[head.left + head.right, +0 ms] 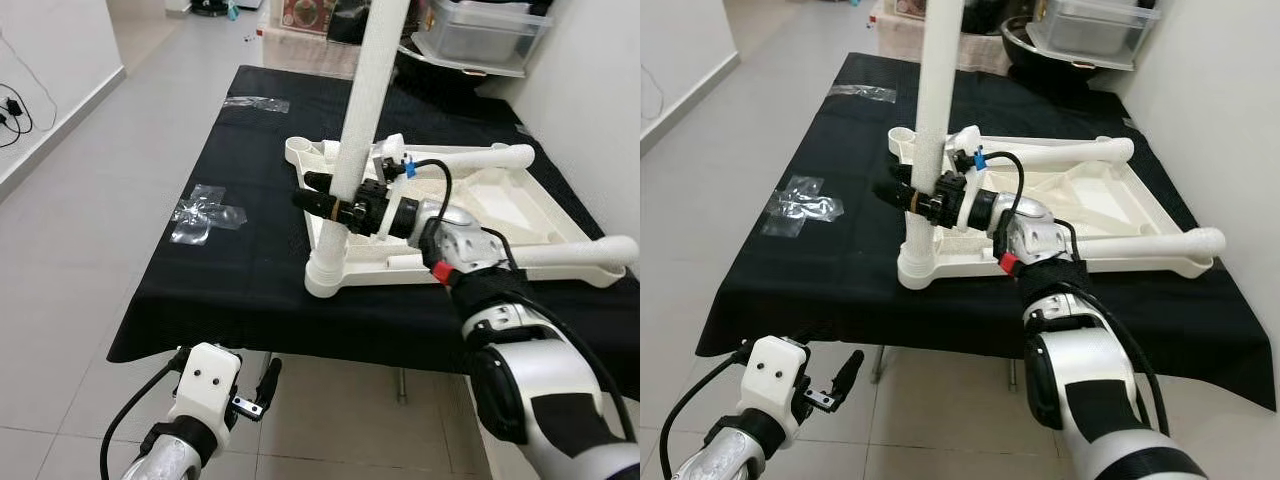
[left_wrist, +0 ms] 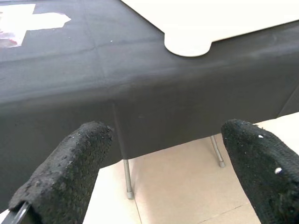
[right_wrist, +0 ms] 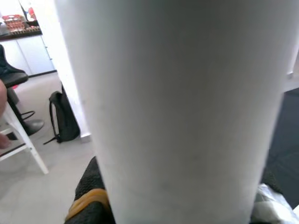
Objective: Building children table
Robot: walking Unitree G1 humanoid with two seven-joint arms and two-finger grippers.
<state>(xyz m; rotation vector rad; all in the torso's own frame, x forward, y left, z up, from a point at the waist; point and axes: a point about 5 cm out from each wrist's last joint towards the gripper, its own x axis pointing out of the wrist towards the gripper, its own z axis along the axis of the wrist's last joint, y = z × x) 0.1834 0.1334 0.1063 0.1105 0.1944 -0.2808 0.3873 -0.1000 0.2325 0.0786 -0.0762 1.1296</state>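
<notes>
An upside-down white tabletop point(image 1: 500, 205) lies like a shallow tray on the black-draped table point(image 1: 250, 250), toward its right side; two legs rest across it. At its near left corner a third white leg point(image 1: 362, 120) stands upright in its socket, pinched by the right gripper point(image 1: 335, 205). The left gripper point(image 2: 163, 172) hangs below the table's near edge, fingers spread. Clear tape point(image 1: 205, 213) sticks to the cloth at left. No writing is legible.
</notes>
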